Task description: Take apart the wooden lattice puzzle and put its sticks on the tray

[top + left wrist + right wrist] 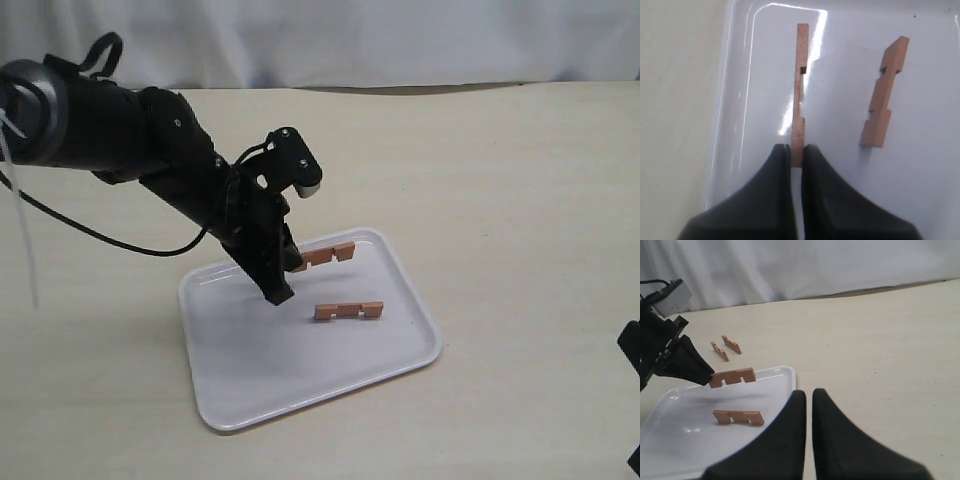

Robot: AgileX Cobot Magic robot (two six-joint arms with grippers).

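Note:
My left gripper (293, 266) (797, 150) is shut on the end of one reddish-brown notched stick (328, 254) (800, 85) (733, 376), holding it just above the far part of the white tray (250, 385) (735, 100) (670, 440). A second stick (348, 311) (883, 95) (738, 416) lies flat on the tray near its middle. Two more sticks (720, 351) (731, 344) lie close together on the table beyond the tray; the exterior view hides them behind the left arm. No assembled lattice shows. My right gripper (808, 392) is shut on nothing, off the tray's right side.
The beige table (500, 180) runs to a white curtain (350, 40) at the back. The bulky left arm (120, 130) and its black cable (90, 232) reach in from the far left. A dark bit of the right arm (630, 345) shows at the right edge.

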